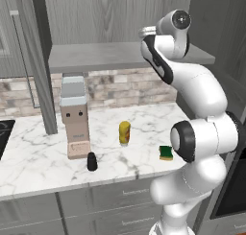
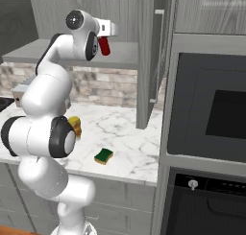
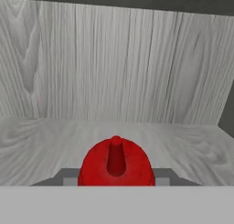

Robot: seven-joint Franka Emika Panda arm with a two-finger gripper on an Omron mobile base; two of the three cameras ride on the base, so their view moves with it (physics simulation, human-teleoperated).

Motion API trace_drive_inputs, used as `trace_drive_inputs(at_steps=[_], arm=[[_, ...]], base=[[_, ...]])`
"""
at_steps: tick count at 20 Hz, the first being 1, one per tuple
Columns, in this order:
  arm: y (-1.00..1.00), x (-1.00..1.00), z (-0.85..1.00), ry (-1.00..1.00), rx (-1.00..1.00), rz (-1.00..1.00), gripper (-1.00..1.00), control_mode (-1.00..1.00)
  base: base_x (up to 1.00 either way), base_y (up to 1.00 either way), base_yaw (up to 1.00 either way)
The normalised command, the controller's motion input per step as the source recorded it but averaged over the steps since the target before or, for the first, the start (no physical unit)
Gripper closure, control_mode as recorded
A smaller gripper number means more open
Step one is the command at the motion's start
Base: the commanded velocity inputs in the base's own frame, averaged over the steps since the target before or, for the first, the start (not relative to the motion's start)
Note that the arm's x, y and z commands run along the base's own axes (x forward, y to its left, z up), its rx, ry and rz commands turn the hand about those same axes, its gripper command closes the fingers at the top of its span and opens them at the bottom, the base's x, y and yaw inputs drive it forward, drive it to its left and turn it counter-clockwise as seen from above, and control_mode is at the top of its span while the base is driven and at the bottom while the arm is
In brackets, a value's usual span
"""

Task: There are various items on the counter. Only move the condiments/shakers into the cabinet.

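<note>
The red bottle (image 2: pixel 104 46) sits at the upper middle of the right base view, hanging tilted below the pincer (image 2: pixel 107 36) in front of the cabinet (image 2: pixel 120 18), just above the light-grey shelf board (image 2: pixel 122 61). In the hand view the red bottle (image 3: pixel 116 162) fills the lower centre, its pointed cap aimed at the wood-grain back wall of the cabinet (image 3: pixel 114 63), with the shelf board (image 3: pixel 41 145) spreading beneath it. Grey finger parts press against both sides of the bottle, so the pincer is closed on it.

Lower in the left base view, the yellow bottle (image 1: pixel 125 133) stands upright near the middle of the white marble counter (image 1: pixel 38 157). The small black shaker (image 1: pixel 92 161) stands to its lower left, near the front edge and just beside the foot of the tall beige-and-grey appliance (image 1: pixel 75 116). The green-and-yellow sponge (image 1: pixel 166 153) lies to the right of the yellow bottle, close to the arm. In the right base view the sponge (image 2: pixel 104 156) rests on the counter at centre, left of a black oven (image 2: pixel 211 119).
</note>
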Motion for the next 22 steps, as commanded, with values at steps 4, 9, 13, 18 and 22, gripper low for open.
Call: trace_drive_inputs(at_steps=[4, 9, 13, 18, 22], arm=[[0.0, 0.23, -0.07, 0.01, -0.02, 0.0, -1.0, -1.0], [0.0, 0.09, 0.0, 0.0, 0.0, 0.0, -1.0, -1.0], [0.0, 0.0, 0.0, 0.0, 0.0, 0.0, -1.0, -1.0], [-0.01, 0.26, -0.09, 0.0, -0.02, 0.0, -1.0, -1.0], [-0.02, 0.32, -0.09, 0.0, -0.02, 0.0, -1.0, -1.0]], base=[[0.0, 0.0, 0.0], [0.0, 0.0, 0.0], [0.0, 0.0, 0.0], [0.0, 0.0, 0.0], [0.0, 0.0, 0.0]])
